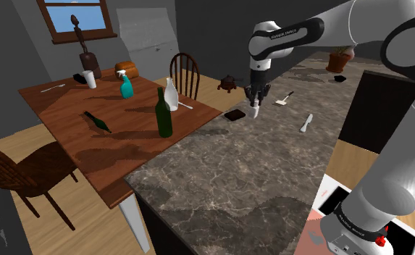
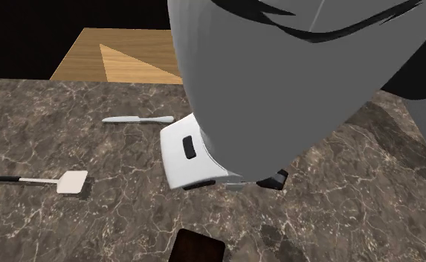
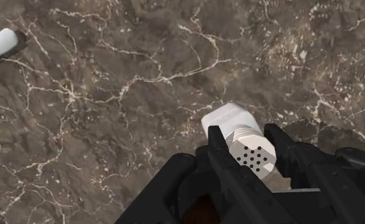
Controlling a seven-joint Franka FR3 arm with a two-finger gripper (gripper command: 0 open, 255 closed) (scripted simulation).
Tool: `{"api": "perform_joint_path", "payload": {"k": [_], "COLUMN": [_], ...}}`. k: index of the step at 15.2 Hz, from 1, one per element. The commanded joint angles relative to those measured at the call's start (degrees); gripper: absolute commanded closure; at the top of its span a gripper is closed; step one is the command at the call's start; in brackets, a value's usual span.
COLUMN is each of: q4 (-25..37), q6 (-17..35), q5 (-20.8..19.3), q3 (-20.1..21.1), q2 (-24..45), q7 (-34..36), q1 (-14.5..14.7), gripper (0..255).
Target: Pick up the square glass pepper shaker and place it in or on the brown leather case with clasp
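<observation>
The gripper is clamped on the shaker, its two black fingers pressed one to each side just under the holed cap, so the hold sits high, near the top. In the shoulder view the shaker hangs from the hand over the dark marble counter, toward its far side, and I can't tell whether the base is clear of the stone. It's drawn plain white here, small and square-sided. I'd judge it light and rigid, with flat faces that suit two flat fingers, but smooth enough to slip and breakable if dropped, so it wants a firm squeeze and no jolts. The arm reaches out from the near right, elbow high, wrist turned straight down, hand upright above the counter. The case, a low dark brown slab, lies just left of the shaker, close but not touching. A spatula and a knife lie off to the right, away from that short hop.
</observation>
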Motion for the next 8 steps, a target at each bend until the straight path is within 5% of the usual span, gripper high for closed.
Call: {"api": "perform_joint_path", "payload": {"k": [1, 8], "q4": [5.0, 33.2], "q6": [-1.9, -12.6], "q5": [0.3, 2.3], "q3": [-0.2, -0.5], "q2": [3.1, 20.9], "q7": [-0.5, -2.3], "q1": [-0.3, -2.5], "gripper": [255, 255]}}
